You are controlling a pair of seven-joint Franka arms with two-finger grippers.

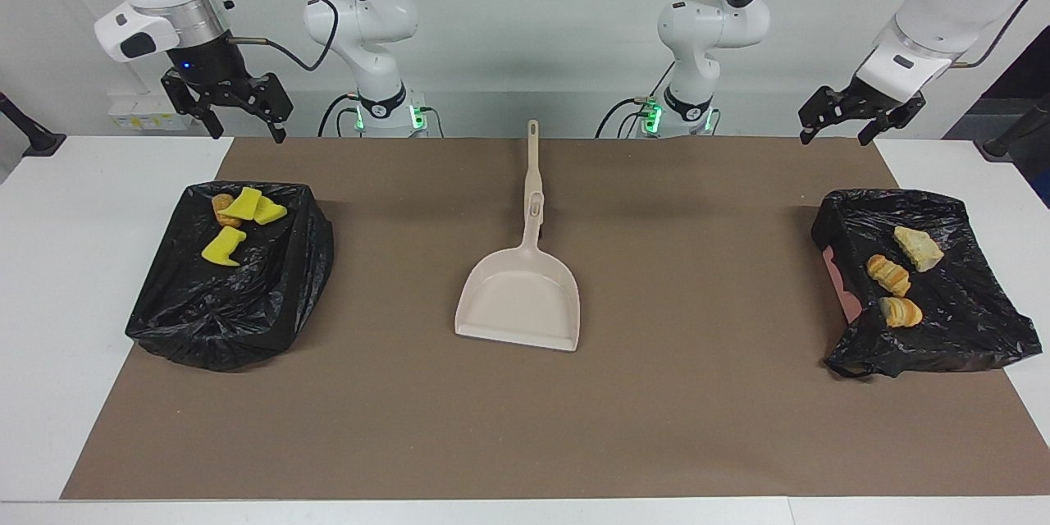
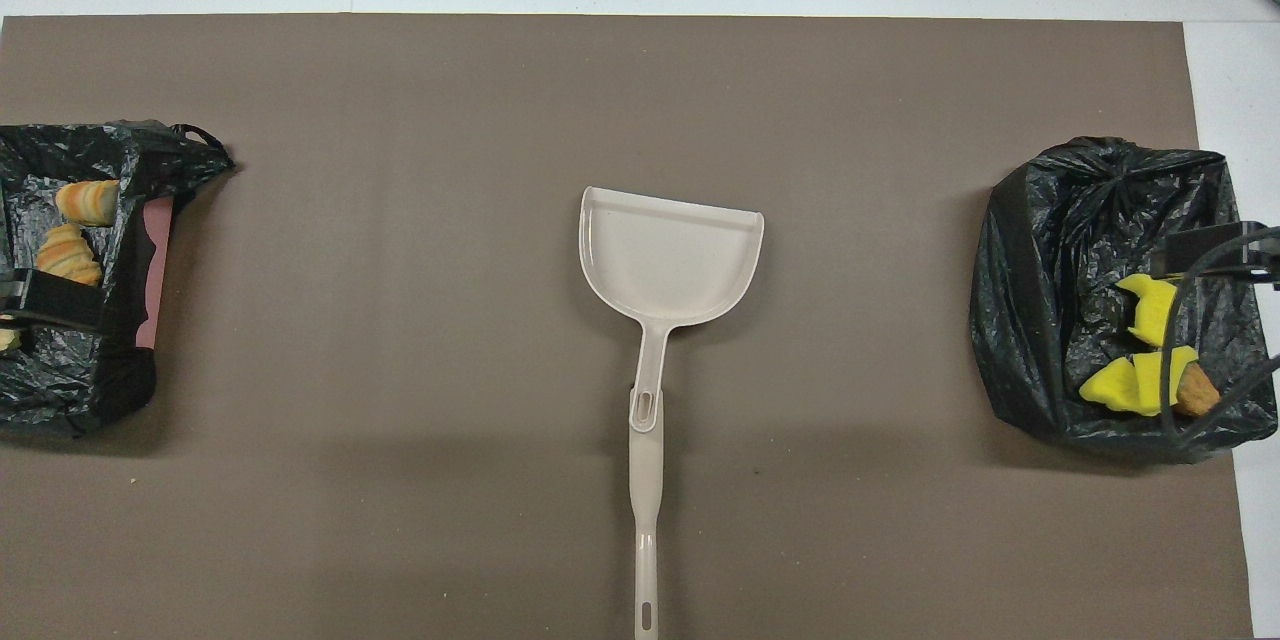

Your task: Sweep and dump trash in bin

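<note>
- You have the beige dustpan (image 1: 519, 295) lying flat at the middle of the brown mat (image 1: 656, 426) on the bench (image 1: 49, 303). Its pan mouth faces away from the robots and its long handle runs toward them, to 12 o'clock in the facing view.
- At the right arm's end of the mat, about 9 o'clock from the dustpan in the facing view, you see a bin lined with a black bag (image 1: 238, 303).
- In that bin, at the end nearer the robots, lie three yellow wedges (image 1: 224, 246) and a brown roll (image 1: 223, 209). Two wedges and the roll are bunched together and touching; the third wedge sits a little apart, farther from the robots.
- At the left arm's end, about 3 o'clock from the dustpan in the facing view, a second black-lined bin (image 1: 960, 328) holds two striped croissants (image 1: 888, 274) side by side and one paler, crumbly piece (image 1: 918, 248) just beside them, nearer the robots.
- Your right hand (image 1: 238, 119) hangs in the air above the bin with the wedges. Its fingers are spread wide and it holds nothing.
- Your left hand (image 1: 845, 121) hangs in the air above the bin with the croissants. Its fingers are also spread wide and carry nothing.
</note>
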